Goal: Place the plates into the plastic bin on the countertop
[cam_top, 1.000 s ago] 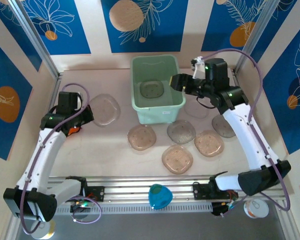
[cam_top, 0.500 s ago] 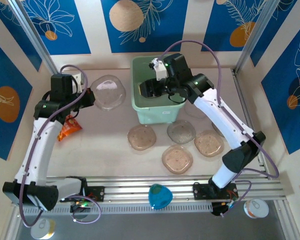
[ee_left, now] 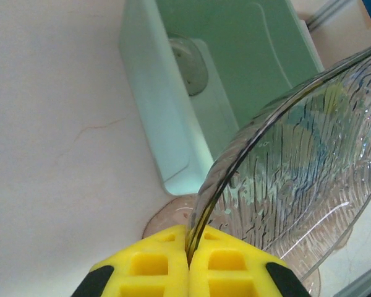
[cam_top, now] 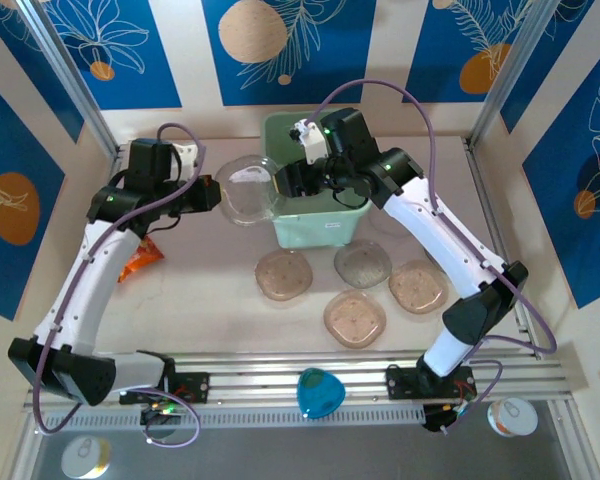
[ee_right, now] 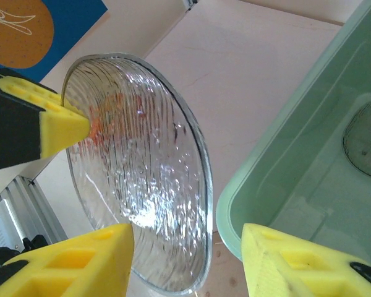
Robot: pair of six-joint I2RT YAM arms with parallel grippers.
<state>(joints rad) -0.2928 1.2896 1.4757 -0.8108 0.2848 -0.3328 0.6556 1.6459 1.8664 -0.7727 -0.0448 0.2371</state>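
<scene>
Your left claw clamped the clear ribbed plastic plate, right claw gaped beside it; next it likely needed lowering into the mint plastic bin ahead.

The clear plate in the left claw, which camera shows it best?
The right wrist view: nearly the whole plate shows, ribbed face and rim, beside the plastic bin. The left wrist view cuts it off past the left claw pinching its rim. The top view shows it small and glary.
</scene>
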